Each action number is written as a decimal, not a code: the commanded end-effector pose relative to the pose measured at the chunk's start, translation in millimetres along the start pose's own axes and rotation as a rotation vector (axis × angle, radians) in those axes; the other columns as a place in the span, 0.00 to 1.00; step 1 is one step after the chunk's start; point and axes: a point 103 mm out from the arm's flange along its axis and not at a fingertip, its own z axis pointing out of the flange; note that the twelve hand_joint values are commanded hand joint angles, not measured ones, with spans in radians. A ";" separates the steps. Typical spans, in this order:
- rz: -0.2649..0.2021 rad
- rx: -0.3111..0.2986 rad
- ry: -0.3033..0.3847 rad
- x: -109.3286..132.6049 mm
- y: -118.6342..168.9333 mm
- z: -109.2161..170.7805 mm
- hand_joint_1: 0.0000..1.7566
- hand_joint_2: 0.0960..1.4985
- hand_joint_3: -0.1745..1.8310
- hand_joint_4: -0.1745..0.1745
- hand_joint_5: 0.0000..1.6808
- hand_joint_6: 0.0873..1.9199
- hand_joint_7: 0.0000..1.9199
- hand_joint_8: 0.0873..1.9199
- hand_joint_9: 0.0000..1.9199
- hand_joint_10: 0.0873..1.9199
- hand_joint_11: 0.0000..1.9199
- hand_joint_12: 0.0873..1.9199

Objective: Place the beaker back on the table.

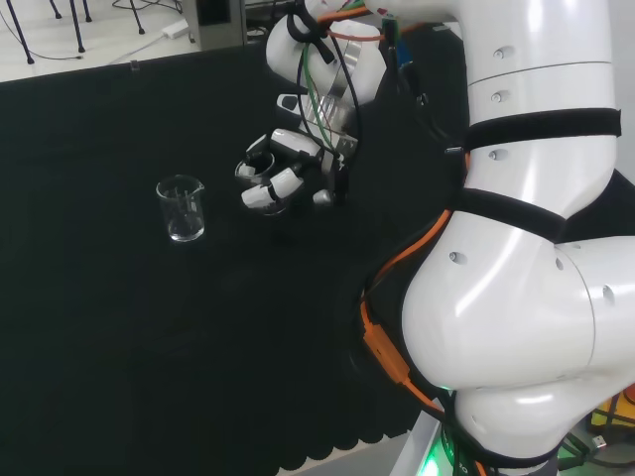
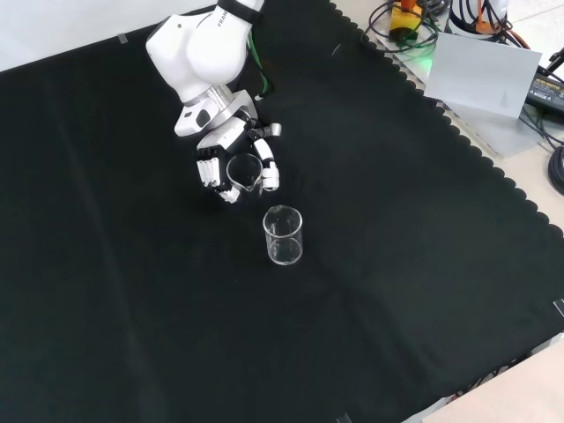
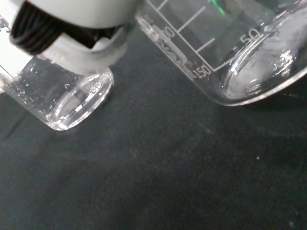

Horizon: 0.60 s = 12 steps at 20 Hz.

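Setting the held glass down level is the step in hand, judging by the task: lower straight, base flat to the cloth, then uncurl and pull back without brushing the neighbour. Nearest in the front view, a clear beaker (image 2: 283, 235) stands upright on the black tabletop (image 2: 423, 264), untouched, just beside the hand on its near side. Past it, the hand (image 2: 231, 163) has its fingers (image 2: 208, 167) curled round a second small clear vessel (image 2: 244, 167), thumb opposite, clamped on it. Whether this one's base already touches the cloth is hard to tell; the wrist view shows its bottom (image 3: 76, 103) very close to the cloth, possibly resting. Head view: free beaker to the left, hand to its right. Farthest, the white arm link (image 2: 198, 44) rises behind the hand.
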 end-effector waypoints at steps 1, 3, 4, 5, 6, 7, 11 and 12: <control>-0.002 0.003 0.001 -2.5 -3.2 -0.2 0.74 0.37 0.49 0.20 0.66 0.49 0.67 0.38 0.67 0.38 0.54 0.47; -0.003 0.003 0.000 -4.0 -5.4 -2.0 0.73 0.41 0.44 0.19 0.65 0.48 0.65 0.39 0.65 0.37 0.52 0.48; -0.003 0.004 -0.003 -4.4 -6.4 -3.1 0.73 0.47 0.37 0.11 0.64 0.46 0.62 0.40 0.63 0.36 0.49 0.50; -0.002 0.007 -0.007 -4.8 -7.2 -4.1 0.70 0.51 0.33 0.26 0.65 0.45 0.61 0.40 0.62 0.35 0.45 0.53; -0.002 0.010 -0.009 -5.4 -7.9 -5.1 0.67 0.52 0.31 0.46 0.65 0.44 0.60 0.38 0.61 0.34 0.41 0.57; 0.001 0.016 -0.012 -6.0 -8.9 -6.1 0.65 0.47 0.34 0.55 0.60 0.45 0.59 0.36 0.60 0.33 0.35 0.60; 0.007 0.048 -0.018 -7.3 -12.7 -6.8 0.63 0.30 0.48 0.54 0.45 0.48 0.49 0.30 0.52 0.28 0.20 0.67; 0.007 0.053 -0.016 -7.6 -14.0 -6.2 0.62 0.29 0.49 0.52 0.42 0.48 0.47 0.29 0.50 0.28 0.17 0.67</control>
